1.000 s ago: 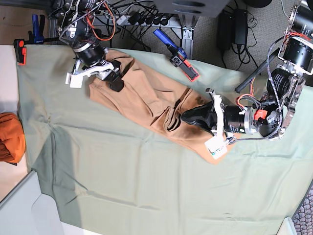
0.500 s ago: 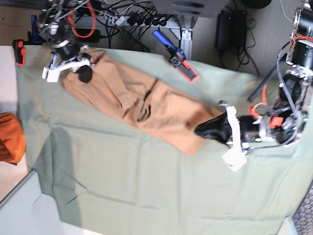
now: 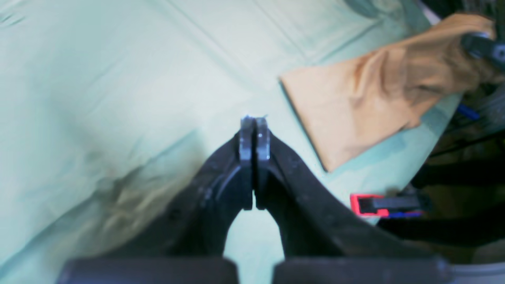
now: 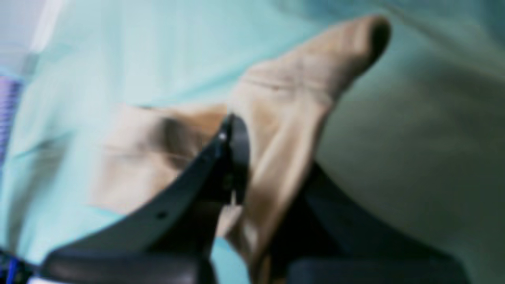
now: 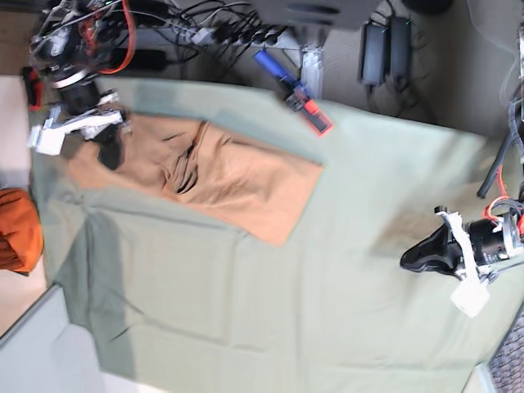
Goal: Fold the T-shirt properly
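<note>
The peach T-shirt [image 5: 221, 176] lies bunched in a long strip on the pale green table cloth [image 5: 270, 303], at the back left. My right gripper [image 5: 108, 147] is shut on the T-shirt's left end; the wrist view shows its fingers [image 4: 232, 146] pinching the peach cloth [image 4: 284, 98]. My left gripper [image 5: 413, 258] is shut and empty at the right, well clear of the shirt. In its wrist view the pads [image 3: 254, 134] press together, and the T-shirt [image 3: 363, 102] lies farther off to the upper right.
A darker orange cloth bundle [image 5: 16, 229] sits at the left edge. A blue and red clamp [image 5: 299, 98] grips the table's far edge, with cables behind. Another red clamp [image 5: 33, 86] is at the back left corner.
The right gripper has dragged the T-shirt left across the cloth. The left gripper has pulled back to the right from over the shirt's right end, shut.
</note>
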`<state>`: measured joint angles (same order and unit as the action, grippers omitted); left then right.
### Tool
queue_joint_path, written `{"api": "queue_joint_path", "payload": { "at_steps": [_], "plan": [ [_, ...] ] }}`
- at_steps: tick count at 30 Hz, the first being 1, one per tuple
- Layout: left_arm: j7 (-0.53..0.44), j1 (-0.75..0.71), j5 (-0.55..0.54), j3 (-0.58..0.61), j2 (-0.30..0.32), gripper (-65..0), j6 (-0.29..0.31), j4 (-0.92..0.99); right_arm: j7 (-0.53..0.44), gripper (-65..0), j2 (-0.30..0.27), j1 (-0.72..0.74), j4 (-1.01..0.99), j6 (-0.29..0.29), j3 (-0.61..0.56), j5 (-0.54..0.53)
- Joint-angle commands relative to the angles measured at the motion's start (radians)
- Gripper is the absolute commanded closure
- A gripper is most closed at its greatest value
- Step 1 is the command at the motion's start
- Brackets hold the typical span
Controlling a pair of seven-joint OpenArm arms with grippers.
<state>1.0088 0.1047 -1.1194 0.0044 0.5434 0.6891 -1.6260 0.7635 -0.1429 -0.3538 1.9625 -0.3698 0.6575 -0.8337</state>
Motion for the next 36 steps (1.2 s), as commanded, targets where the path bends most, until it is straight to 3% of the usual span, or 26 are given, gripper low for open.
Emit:
{"api": "queue_joint_path", "payload": {
  "at_steps": [1,9,13,22,27,28,30,32,36],
  "plan": [
    [-0.016,0.012,-0.021,-0.006,0.017,0.0,0.009,-0.018,-0.025,0.0,0.013,0.002,0.047,-0.064,-0.023,-0.016],
    [-0.016,-0.033,-0.021,-0.006,0.023,0.0,0.009,-0.018,-0.105,0.0,0.178,0.048,0.110,-0.064,-0.303,0.156],
    [-0.016,-0.042,-0.021,-0.006,0.023,0.0,0.009,-0.018,-0.143,0.0,0.230,0.082,0.108,-0.064,-0.400,0.272],
    [-0.015,-0.042,-0.022,-0.006,0.023,0.0,0.009,-0.018,-0.225,0.0,0.263,0.129,-0.028,-0.064,-0.557,0.409],
    [-0.016,-0.042,-0.022,-0.007,0.023,0.0,0.009,-0.018,-0.241,0.0,0.262,0.175,-0.149,-0.064,-0.600,0.411],
    [-0.016,-0.042,-0.022,-0.006,0.023,0.0,0.009,-0.018,-0.241,-4.0,0.262,0.183,-0.163,-0.064,-0.611,0.410],
    [-0.016,-0.042,-0.022,-0.006,0.023,0.0,0.009,-0.018,-0.241,-20.7,0.262,0.196,-0.179,-0.064,-0.639,0.408],
    [-0.016,-0.042,-0.022,-0.006,0.023,0.0,0.009,-0.018,-0.241,-31.2,0.262,0.198,-0.181,-0.065,-0.674,0.409],
    [-0.015,-0.042,-0.022,-0.006,0.023,0.0,0.009,-0.018,-0.246,-33.5,0.262,0.198,-0.180,-0.064,-0.742,0.432]
  ]
}}
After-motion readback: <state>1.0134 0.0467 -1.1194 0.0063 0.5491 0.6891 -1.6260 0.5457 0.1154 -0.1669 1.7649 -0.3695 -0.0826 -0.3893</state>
